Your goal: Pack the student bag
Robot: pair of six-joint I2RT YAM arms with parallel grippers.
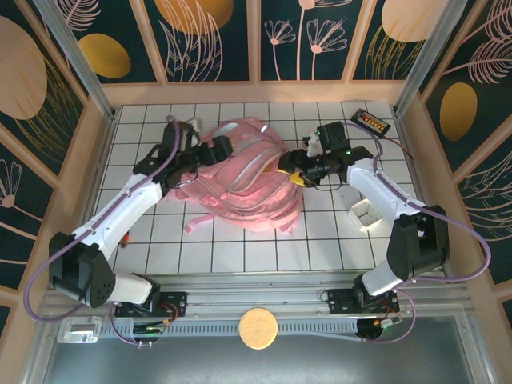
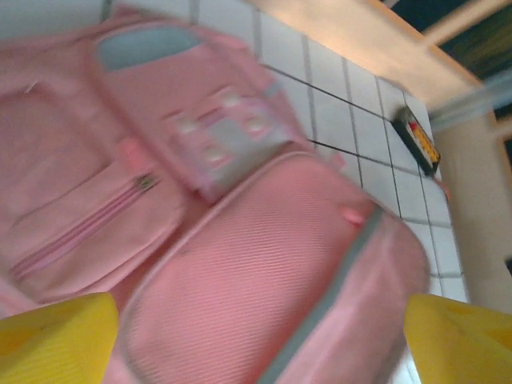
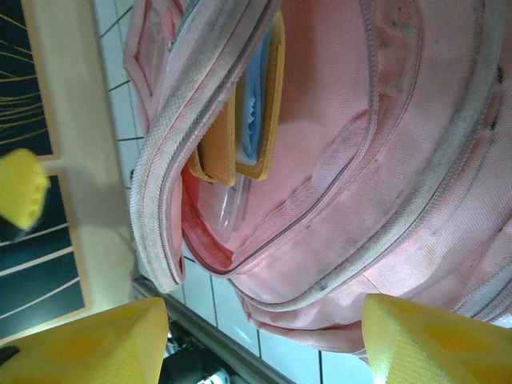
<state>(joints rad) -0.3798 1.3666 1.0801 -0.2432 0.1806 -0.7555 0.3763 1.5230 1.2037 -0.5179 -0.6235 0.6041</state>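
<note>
A white tiled tabletop [image 1: 240, 256] with dark grid lines lies evenly lit inside a pale wooden frame [image 1: 256, 92], walled by dark teal panels [image 1: 212, 40] printed with gold discs and pale line-drawn flowers, aluminium posts [image 1: 76, 60] slanting at the back corners.

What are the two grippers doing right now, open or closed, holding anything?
Left gripper: open, holding nothing.
Right gripper: open, holding nothing, at the unzipped opening of the backpack.

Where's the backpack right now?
In the top view, the backpack lies centred on the table, slightly toward the far edge, a small white tray to its right.
</note>
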